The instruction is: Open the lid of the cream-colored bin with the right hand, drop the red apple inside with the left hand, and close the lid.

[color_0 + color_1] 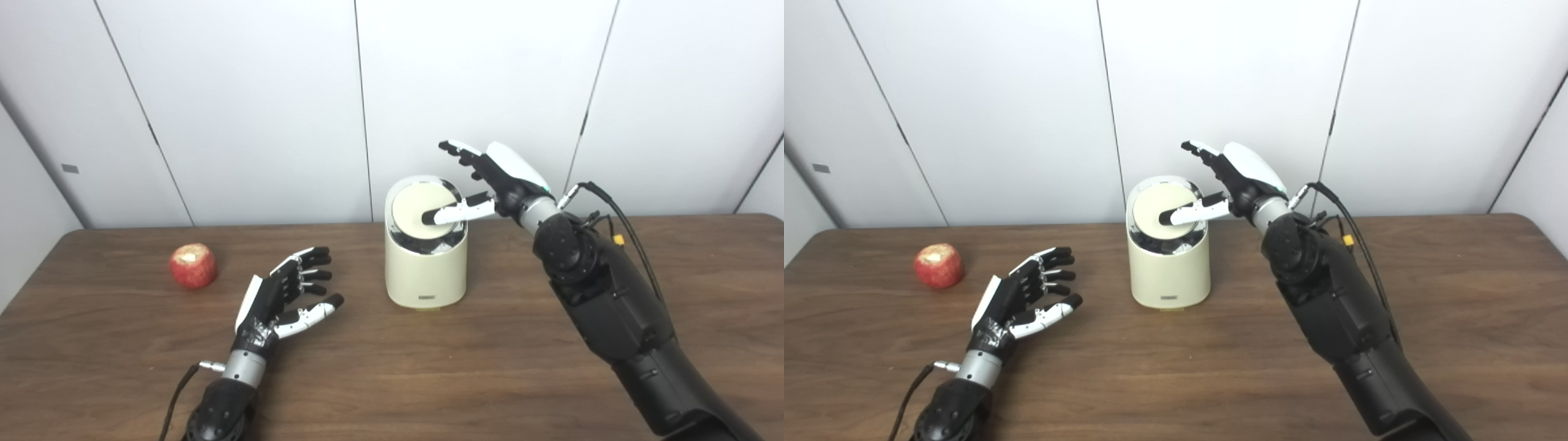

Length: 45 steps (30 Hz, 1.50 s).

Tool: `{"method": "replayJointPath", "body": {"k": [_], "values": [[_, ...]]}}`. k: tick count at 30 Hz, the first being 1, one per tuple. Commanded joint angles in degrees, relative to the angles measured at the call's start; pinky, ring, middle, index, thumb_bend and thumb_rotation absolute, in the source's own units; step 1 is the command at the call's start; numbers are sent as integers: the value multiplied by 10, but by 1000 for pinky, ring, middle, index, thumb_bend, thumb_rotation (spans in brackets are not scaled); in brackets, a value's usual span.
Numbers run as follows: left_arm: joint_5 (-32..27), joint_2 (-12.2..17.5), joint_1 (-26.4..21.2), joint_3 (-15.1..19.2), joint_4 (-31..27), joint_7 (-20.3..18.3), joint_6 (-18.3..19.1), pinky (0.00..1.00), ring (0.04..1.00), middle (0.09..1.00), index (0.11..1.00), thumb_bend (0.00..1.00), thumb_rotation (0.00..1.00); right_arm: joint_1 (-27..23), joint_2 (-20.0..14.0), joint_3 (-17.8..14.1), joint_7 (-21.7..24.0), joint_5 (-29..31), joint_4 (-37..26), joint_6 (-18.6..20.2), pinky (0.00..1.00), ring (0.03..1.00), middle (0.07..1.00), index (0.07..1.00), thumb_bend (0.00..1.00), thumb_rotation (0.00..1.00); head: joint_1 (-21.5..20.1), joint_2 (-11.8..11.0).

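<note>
Our cream bin stands in the middle of the desk, and its lid is shut. Our right hand is spread, thumb pressing on the lid. Our left hand lies spread and holds nothing. The red apple sits far left.

Cream bin stands upright mid-table, a rounded cylinder with a small label low on its front. Its round cream lid sits in a shiny rim and looks closed, with dark reflections showing under the near edge. Red apple sits on the table well left of the bin, its pale top up.
</note>
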Motion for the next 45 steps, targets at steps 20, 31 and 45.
{"method": "replayJointPath", "body": {"k": [20, 31, 45], "values": [[-2, -16, 61, -11, 35, -2, -1, 642, 727, 801, 819, 615, 85, -56, -3, 17, -27, -25, 33, -32, 769, 885, 913, 909, 789, 442, 4, 5], [-6, -19, 64, -12, 26, -6, 4, 647, 734, 809, 824, 614, 92, -54, 0, 28, -20, -32, 35, -28, 764, 899, 924, 904, 825, 374, 8, 12], [-1, -19, 65, -14, 19, -5, 8, 629, 728, 807, 820, 631, 121, -61, -23, 90, 17, -110, 27, 30, 661, 829, 893, 882, 843, 183, 11, 20]]}}
